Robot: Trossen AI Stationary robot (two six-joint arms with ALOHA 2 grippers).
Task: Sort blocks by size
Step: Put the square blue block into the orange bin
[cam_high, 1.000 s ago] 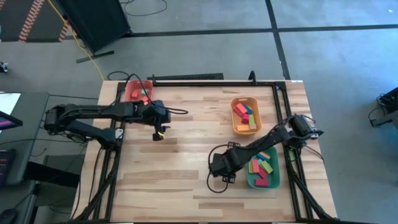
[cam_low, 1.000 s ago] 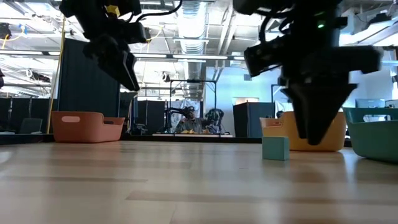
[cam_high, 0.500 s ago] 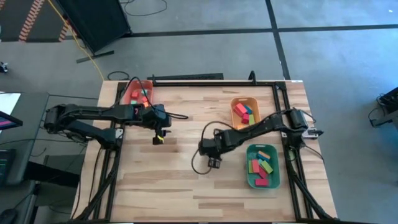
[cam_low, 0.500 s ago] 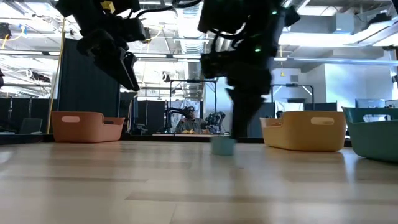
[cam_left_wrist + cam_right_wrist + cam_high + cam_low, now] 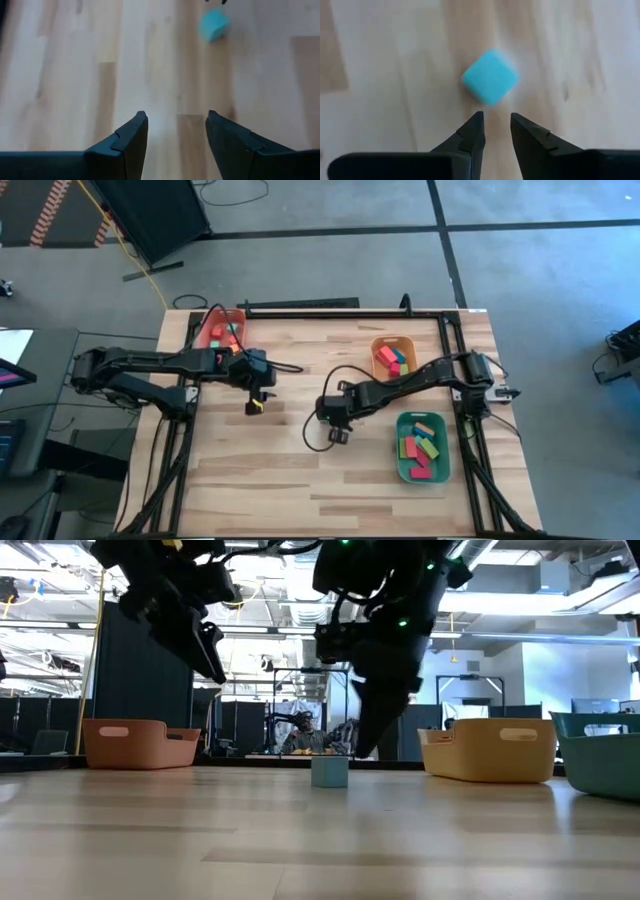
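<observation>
A small teal block point(image 5: 329, 772) rests flat on the bare wood near the table's middle; it also shows as a teal block point(image 5: 490, 77) and a teal block point(image 5: 215, 25) in the wrist views. My right gripper point(image 5: 495, 120) points steeply down just to the block's right, its fingers a narrow gap apart with nothing between them. My left gripper point(image 5: 176, 125) hangs open and empty above the table's left half, left of the block. Other blocks lie in the three trays. My right gripper has its fingertips point(image 5: 362, 753) close against the teal block's right upper edge point(image 5: 346, 762), coming slanting down from the table's right. I cannot tell whether they touch it. The block sits flat on the table.
A red-orange tray point(image 5: 222, 328) stands at the far left. An orange tray point(image 5: 393, 363) and a green tray point(image 5: 422, 448), both with blocks, stand at the right. Bare wood lies along the near edge. A black frame runs along the far and side edges.
My right gripper has swept from beside the green tray toward the table's left and slightly toward the far edge, tipping more steeply down. The teal block has slid along the table toward the left, staying just ahead of the fingers.
</observation>
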